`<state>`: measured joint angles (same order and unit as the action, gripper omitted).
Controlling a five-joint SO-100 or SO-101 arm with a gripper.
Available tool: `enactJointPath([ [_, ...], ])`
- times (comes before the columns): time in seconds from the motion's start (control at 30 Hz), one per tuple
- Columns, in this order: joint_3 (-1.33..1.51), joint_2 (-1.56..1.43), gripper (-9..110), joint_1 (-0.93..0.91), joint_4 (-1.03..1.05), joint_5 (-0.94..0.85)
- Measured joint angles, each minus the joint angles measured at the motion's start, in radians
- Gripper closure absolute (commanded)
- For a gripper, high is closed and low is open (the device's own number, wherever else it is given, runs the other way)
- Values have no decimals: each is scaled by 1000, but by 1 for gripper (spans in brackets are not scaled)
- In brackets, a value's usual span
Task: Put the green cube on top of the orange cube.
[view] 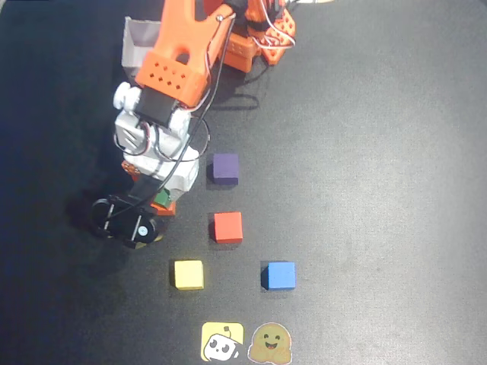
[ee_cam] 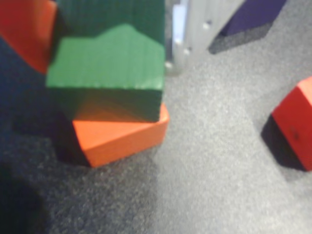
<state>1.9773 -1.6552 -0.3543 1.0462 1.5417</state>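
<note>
The claw (ee_cam: 109, 53) is gripping the green cube (ee_cam: 109, 73), w/ an orange finger at top left and a grey one at right in the wrist view, and it's sitting on or just over the orange cube (ee_cam: 122, 134), offset a bit so an orange corner is poking out; contact can't be confirmed. Risk: letting go while offset or tilted, or a finger dragging on release, could be tipping green off or nudging orange. Room is looking ok: red cube (view: 227, 226), purple cube (view: 224, 168) and yellow cube (view: 189, 274) are lying apart on the dark table (view: 380, 152), w/ red nearest.
</note>
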Motion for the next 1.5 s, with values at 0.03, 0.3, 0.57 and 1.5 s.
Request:
enactJointPath([
  [0.03,0,2,95,0,0,3],
  [0.3,-2,6,90,0,0,20],
  [0.57,-18,12,87,0,-2,32],
  [1.5,-40,12,79,28,-8,74],
])
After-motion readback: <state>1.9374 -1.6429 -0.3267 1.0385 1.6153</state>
